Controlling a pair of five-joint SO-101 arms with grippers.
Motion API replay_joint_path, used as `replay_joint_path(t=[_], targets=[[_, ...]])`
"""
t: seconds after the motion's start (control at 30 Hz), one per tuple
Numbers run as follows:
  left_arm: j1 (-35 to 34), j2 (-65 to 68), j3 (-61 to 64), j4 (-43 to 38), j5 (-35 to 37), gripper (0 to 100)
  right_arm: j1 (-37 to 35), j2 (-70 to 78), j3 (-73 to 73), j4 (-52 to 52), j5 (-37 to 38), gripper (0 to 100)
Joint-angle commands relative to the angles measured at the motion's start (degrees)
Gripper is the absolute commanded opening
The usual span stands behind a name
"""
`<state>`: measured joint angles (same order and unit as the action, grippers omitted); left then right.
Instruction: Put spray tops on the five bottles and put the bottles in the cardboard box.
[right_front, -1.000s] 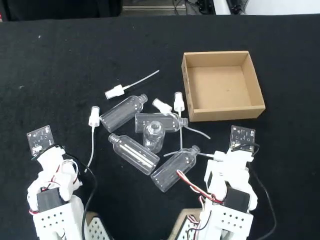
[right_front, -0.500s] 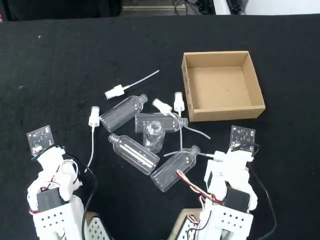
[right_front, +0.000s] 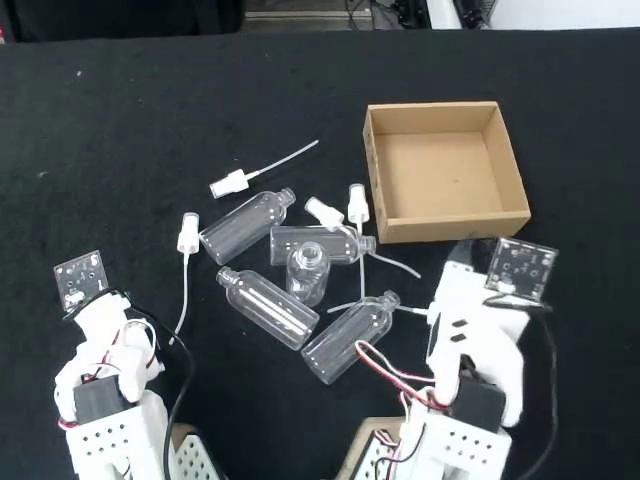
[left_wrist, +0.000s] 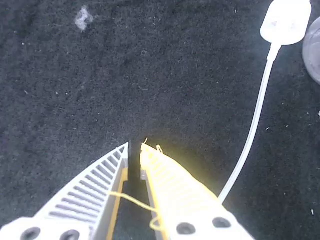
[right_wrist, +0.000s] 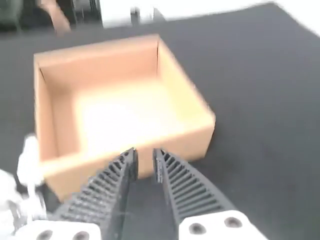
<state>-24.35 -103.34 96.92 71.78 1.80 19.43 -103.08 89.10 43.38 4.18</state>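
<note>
Both empty and all but closed: left gripper (left_wrist: 134, 148), right gripper (right_wrist: 144, 151) facing the box (right_front: 420, 229); open wide before taking the nearest bottle (right_front: 350, 338)

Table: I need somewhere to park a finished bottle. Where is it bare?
Bare: the table left of the spray tops, and right of the cardboard box. Crowded: the bottles heaped between those spray tops and the box.

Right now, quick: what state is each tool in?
Left tool: closed, holding nothing.
Right tool: closed, holding nothing.
</note>
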Motion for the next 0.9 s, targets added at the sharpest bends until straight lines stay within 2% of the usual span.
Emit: replay_joint_path(t=[0.0,0.13,0.3,0.63,0.77,0.87], targets=[[-0.22,-0.09,0.48,0.79,-0.26,5,-2.11,-5.32,-10.42,-0.09,2.46,4.7],[-0.22,-0.09,0.48,0.79,-0.26,5,-9.05,-5.05,-21.41,6.15,8.35,4.7],[-0.22,-0.09,0.48,0.79,-0.26,5,-16.18,-3.03,-37.49,10.02,8.97,4.7],[-0.22,-0.09,0.48,0.79,-0.26,5,-26.2,31.08,-73.54,28.66,8.97,4.7],[-0.22,-0.09,0.48,0.79,-0.26,5,-33.85,38.73,-75.47,35.25,8.97,4.7],[-0.22,-0.09,0.48,0.79,-0.26,5,-38.24,39.69,-68.7,33.76,8.97,4.7]])
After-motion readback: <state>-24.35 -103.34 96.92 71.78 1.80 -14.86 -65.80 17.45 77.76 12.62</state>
